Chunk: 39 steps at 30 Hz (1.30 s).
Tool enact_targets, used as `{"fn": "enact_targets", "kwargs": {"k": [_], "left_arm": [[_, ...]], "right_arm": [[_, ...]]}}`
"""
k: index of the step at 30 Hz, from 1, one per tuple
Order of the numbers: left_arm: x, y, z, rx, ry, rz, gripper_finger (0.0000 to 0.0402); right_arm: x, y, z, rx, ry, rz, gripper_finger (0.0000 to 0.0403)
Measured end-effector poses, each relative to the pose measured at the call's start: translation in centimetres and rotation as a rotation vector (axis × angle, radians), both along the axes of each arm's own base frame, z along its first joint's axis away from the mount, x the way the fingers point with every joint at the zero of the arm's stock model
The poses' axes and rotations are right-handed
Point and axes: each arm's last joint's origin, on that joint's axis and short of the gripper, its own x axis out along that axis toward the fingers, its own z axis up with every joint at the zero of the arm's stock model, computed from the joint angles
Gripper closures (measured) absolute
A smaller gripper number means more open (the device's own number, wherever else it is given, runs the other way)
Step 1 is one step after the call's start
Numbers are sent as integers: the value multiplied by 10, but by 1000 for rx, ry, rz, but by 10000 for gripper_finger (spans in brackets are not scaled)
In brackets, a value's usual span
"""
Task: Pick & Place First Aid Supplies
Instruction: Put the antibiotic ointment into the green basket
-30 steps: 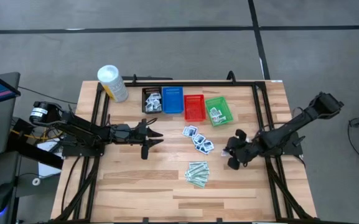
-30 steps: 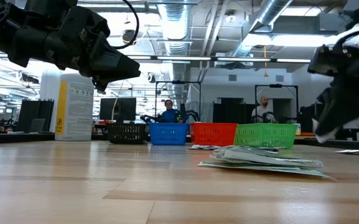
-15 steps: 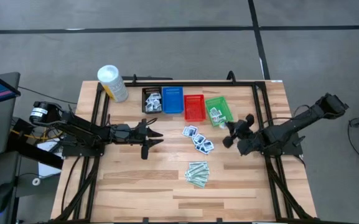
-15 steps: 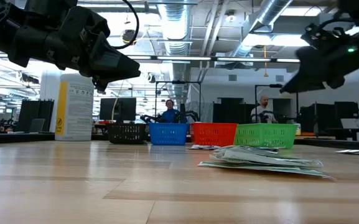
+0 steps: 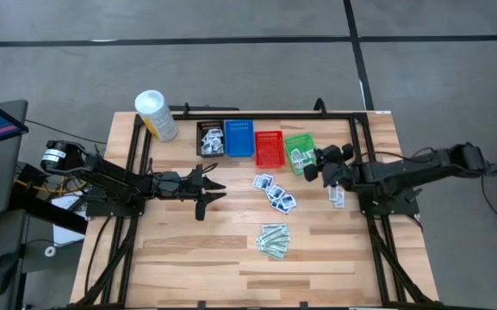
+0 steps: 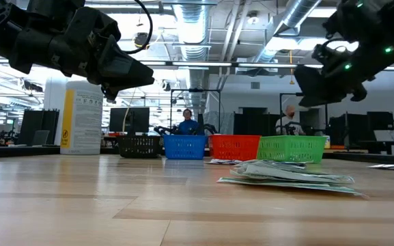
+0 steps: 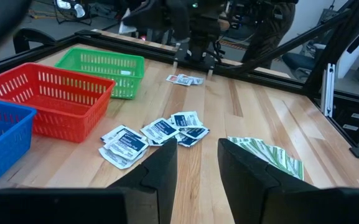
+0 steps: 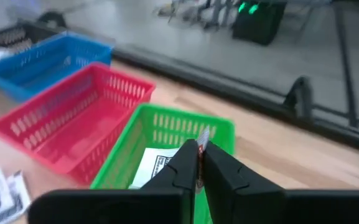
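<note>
My right gripper (image 5: 311, 165) hovers at the right side of the green basket (image 5: 302, 141), shut on a small white packet (image 8: 201, 140). More white packets lie in the green basket (image 8: 151, 160) and in the black basket (image 5: 211, 143). A cluster of blue-print packets (image 5: 274, 193) lies flat mid-table, pale-green strips (image 5: 274, 239) nearer the near edge, and two packets (image 5: 336, 196) under the right arm. My left gripper (image 5: 214, 187) hangs open above the table left of the blue-print packets (image 7: 160, 129). My right gripper pinches the small white packet between its two fingertips (image 8: 188, 163). The packet shows edge-on, and its free edge (image 8: 202, 137) sticks out past the tips. The fingers come from the table's right, slanting down. The packet is lifted clear over the green basket (image 8: 185, 116).
Black (image 5: 205, 129), blue (image 5: 239, 138), red (image 5: 270, 148) and green baskets stand in a row at the far edge. A tall white tub (image 5: 155, 114) stands at the far left corner. Bare wood lies along the near edge. People sit in the room behind (image 6: 186, 123).
My right gripper has risen from low over the table's right-middle and travelled toward the far edge, arriving beside the green basket. My left gripper has kept still.
</note>
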Motion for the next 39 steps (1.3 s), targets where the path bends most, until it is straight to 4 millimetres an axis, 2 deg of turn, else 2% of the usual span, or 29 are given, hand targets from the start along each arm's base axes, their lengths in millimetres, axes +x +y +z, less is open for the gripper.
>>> {"fn": "enact_targets", "kwargs": {"k": [5,10,15,20,26,33,39], "left_arm": [[0,0,1,0,-5,6,286],[0,0,1,0,-9,9,286],[0,1,1,2,-16,24,286],[0,1,2,2,-19,27,286],[0,1,2,2,-23,27,286],[0,1,2,2,-22,26,286],[0,1,2,6,-22,26,286]], "right_arm": [[5,-14,3,42,44,109,396],[5,-26,4,27,65,95,393],[8,-36,-3,79,125,179,390],[12,-43,-14,103,172,171,386],[19,-43,-26,73,286,211,348],[23,-37,-22,8,280,234,301],[20,-33,-14,-2,260,251,282]]}}
